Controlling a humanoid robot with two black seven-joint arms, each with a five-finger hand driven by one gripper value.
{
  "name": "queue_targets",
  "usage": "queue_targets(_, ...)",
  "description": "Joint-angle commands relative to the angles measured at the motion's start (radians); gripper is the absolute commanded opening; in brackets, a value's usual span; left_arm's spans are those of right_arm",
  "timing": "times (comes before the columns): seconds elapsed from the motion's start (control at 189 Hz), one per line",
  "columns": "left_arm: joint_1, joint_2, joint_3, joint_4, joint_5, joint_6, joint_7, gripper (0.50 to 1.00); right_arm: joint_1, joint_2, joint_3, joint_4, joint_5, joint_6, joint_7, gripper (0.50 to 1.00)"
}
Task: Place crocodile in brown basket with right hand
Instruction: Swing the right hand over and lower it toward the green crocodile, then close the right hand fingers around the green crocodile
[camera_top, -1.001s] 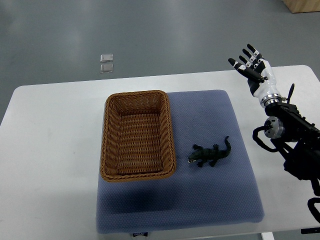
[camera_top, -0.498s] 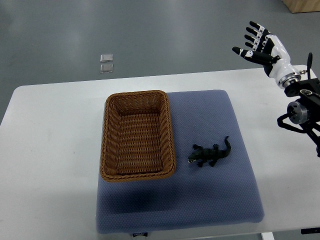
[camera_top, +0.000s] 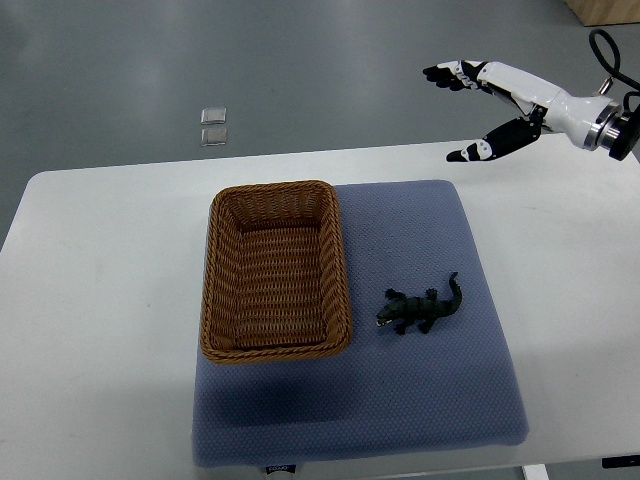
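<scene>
A small dark green toy crocodile (camera_top: 421, 309) lies on the blue mat (camera_top: 420, 400), just right of the brown wicker basket (camera_top: 277, 270). Its head points left toward the basket and its tail curls up to the right. The basket has nothing in it. My right hand (camera_top: 472, 108) hangs high over the table's far edge, well above and beyond the crocodile. It is open, with the fingers stretched to the left and the thumb spread below them, and it holds nothing. The left arm does not show.
The mat and basket rest on a white table (camera_top: 100, 290). Two small clear squares (camera_top: 212, 126) lie on the grey floor beyond the table. A wooden box corner (camera_top: 605, 10) shows at the top right.
My right arm has risen and swung left. The hand went from pointing upward near the table's right side to lying flat, fingers reaching left over the far edge. The crocodile and basket have not moved.
</scene>
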Motion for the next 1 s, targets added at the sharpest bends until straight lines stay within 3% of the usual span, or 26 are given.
queue_targets(0.0,0.000,0.000,0.000,0.000,0.000,0.000,0.000,1.000,0.018,-0.038,-0.002,0.085,-0.140,0.098,0.000,0.921)
queue_targets(0.159,0.000,0.000,0.000,0.000,0.000,0.000,0.000,1.000,0.032,-0.043,-0.002,0.157,-0.275,0.244,-0.002,0.921)
queue_targets(0.371,0.000,0.000,0.000,0.000,0.000,0.000,0.000,1.000,0.035,0.009,-0.033,0.185,-0.380,0.264,-0.025,0.919)
queue_targets(0.471,0.000,0.000,0.000,0.000,0.000,0.000,0.000,1.000,0.027,0.023,-0.102,0.186,-0.421,0.239,-0.032,0.917)
queue_targets(0.593,0.000,0.000,0.000,-0.001,0.000,0.000,0.000,1.000,0.004,0.038,-0.154,0.185,-0.444,0.156,-0.045,0.913)
queue_targets(0.895,0.000,0.000,0.000,-0.001,0.000,0.000,0.000,1.000,-0.089,0.038,-0.166,0.183,-0.487,0.055,-0.048,0.901)
queue_targets(0.995,0.000,0.000,0.000,0.000,0.000,0.000,0.000,1.000,-0.134,0.041,-0.166,0.174,-0.493,0.017,-0.075,0.901)
